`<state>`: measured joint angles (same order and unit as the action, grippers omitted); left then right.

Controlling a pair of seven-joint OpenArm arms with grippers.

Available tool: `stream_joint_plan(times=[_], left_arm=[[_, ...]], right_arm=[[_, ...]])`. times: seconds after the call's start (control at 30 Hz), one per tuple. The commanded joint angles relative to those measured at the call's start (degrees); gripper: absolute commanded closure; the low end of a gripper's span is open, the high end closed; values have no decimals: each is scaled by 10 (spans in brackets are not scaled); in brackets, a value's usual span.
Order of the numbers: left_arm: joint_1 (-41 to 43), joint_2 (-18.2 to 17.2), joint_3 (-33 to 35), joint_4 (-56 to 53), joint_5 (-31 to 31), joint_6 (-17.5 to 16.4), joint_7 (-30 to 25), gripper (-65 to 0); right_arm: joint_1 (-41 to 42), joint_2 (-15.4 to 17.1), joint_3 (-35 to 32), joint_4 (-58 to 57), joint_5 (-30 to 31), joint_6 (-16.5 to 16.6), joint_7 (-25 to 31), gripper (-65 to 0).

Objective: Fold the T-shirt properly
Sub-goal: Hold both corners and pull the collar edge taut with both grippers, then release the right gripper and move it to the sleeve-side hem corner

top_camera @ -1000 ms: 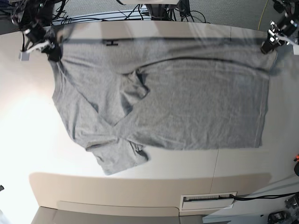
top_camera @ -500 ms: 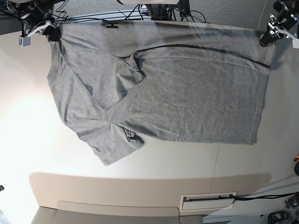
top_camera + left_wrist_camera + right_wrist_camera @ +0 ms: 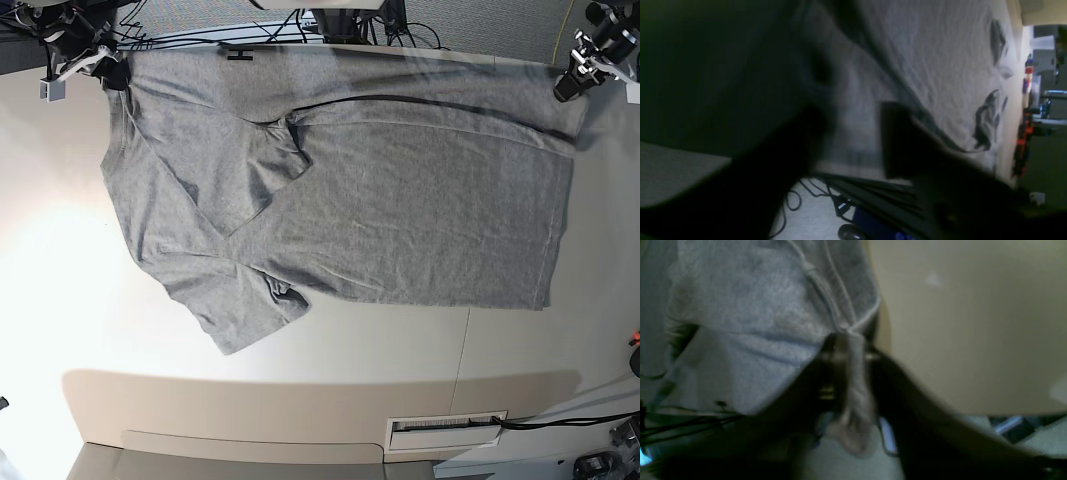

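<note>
Behind T-shirt (image 3: pixel 380 200): cables (image 3: pixel 250 30) (tangled).

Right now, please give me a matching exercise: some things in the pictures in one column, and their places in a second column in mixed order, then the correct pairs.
Things
1. large heather-grey short-sleeved T-shirt
2. right gripper
3. left gripper
4. white slotted vent plate

Places, in the base view
A. at the shirt's far corner on the right side of the picture
B. spread flat over the beige table
C. near the bottom edge, below the shirt
D. at the shirt's far corner on the left side of the picture

Pairs: 1-B, 2-D, 3-A, 4-C
</note>
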<state>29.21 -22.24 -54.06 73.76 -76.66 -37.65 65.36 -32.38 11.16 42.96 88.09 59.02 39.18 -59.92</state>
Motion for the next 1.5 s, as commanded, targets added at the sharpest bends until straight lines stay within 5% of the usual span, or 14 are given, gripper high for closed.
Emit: stream_joint_plan(times=[0.0,0.27,0.47,0.63,0.77,0.9,1.0,1.1,1.23,1.4,1.47], left_arm=[[5,-12,-5,8,-16,-19,-7,-355],[5,-13,-5,8,-18,-24,-9,-359],[3,-14,-9,14,-28,-24,-18,-359],[1,-22,-26,58,-46,-24,-17,-359],[1,-33,-29,107,-46,-24,-20,-359],[-11,-35,-28,135,-43,-24,-22,-359],[-26,-35,-28,135,-39,-24,-23,-359],[-27,-35,-28,135,-37,-24,-24,-359],[-27,-35,-28,135,-37,-24,-23,-359],[-27,-35,-28,135,-37,-24,-23,-359],[-27,-35,-28,135,-37,-24,-23,-359]], right_arm=[[-5,8,4,5,-14,-4,-2,-259],[-4,8,24,5,-14,-4,34,-295],[24,15,133,18,-14,-4,52,-295],[75,63,206,32,-21,-4,106,-295],[172,129,215,32,-143,-28,174,-294],[292,186,157,20,-315,-124,223,-294],[380,203,85,-16,-421,-191,267,-294],[464,201,5,-95,-474,-210,287,-294],[574,201,-109,-292,-458,-182,303,-294],[676,197,-209,-524,-308,1,227,-294],[688,188,-233,-565,-244,8,201,-294]])
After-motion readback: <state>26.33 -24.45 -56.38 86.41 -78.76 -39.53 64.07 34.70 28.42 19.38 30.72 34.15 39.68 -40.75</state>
